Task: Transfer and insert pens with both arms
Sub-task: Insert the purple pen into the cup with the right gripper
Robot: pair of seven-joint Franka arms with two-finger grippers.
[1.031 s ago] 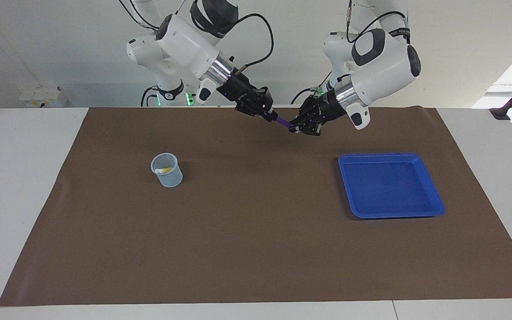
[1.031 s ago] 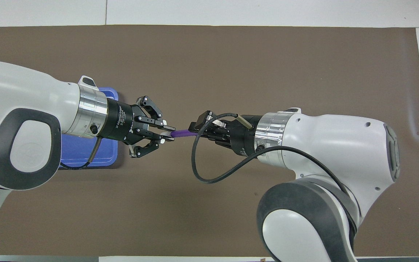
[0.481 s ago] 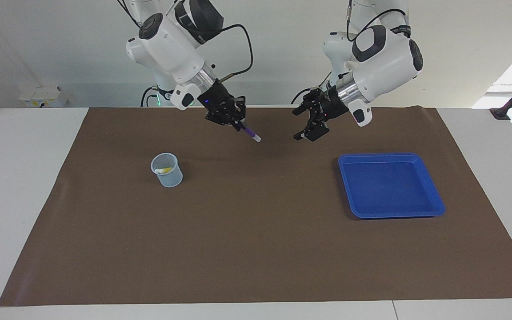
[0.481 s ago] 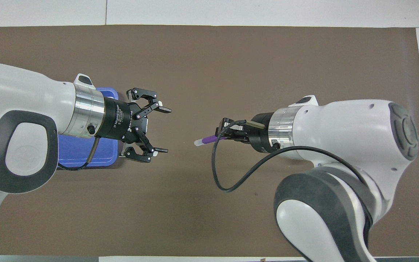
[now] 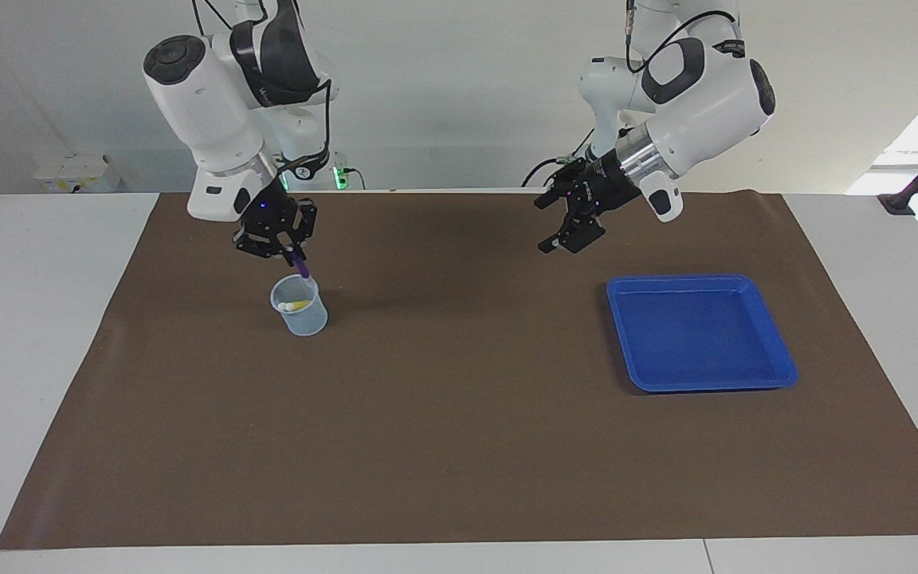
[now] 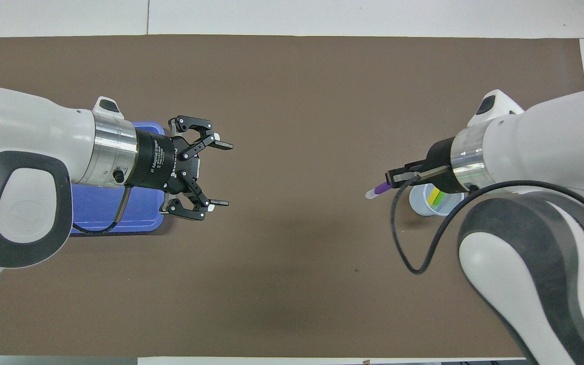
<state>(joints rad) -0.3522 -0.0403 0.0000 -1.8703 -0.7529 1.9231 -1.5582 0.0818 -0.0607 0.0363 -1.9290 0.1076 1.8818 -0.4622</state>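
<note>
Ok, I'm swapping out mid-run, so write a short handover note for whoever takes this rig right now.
Right gripper: shut on the purple pen, pale end down, over the clear cup.
Left gripper: open, empty, in the air over the mat near the blue tray.
Cup holds the yellow pen and green pen. Tray holds no pens.
Done: two pens inserted, purple pen passed to the right arm.
Left: lower the purple pen into the cup and release.
</note>
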